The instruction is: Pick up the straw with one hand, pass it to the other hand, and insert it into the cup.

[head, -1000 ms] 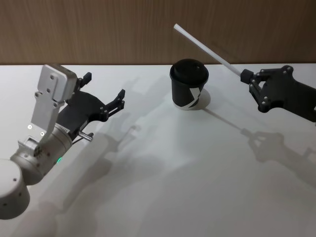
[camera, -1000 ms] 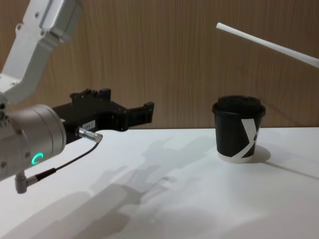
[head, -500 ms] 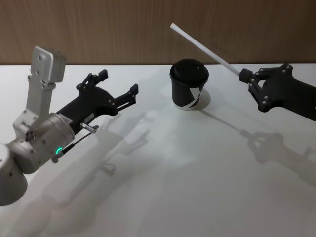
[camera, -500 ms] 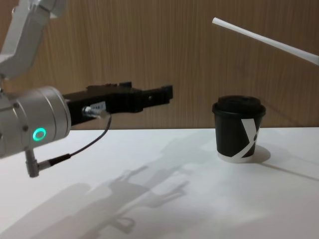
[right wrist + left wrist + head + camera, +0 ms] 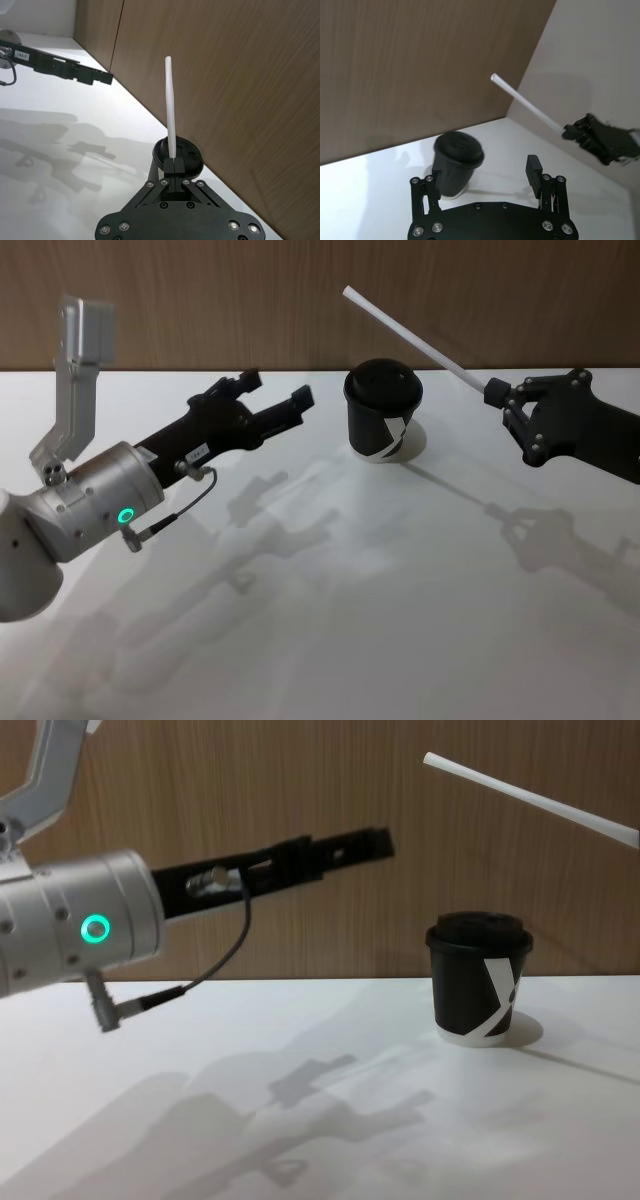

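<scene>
The black two-finger left gripper [image 5: 277, 390], fingers spread, hovers left of the small black lidded paper cup [image 5: 383, 425]. Above the cup slants the thin white straw [image 5: 405, 333], pinched at its end by the black right gripper [image 5: 500, 400]. A misaligned handover grasp could knock it loose.

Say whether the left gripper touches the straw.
Apart. Head view: open left gripper left of the cup, clear gap to the straw in the right gripper.

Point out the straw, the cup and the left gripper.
straw [image 5: 415, 338]: head view, middle of its shaft.
cup [image 5: 383, 388]: head view, on the domed lid.
left gripper [image 5: 278, 388]: head view, midway between its open fingertips.
</scene>
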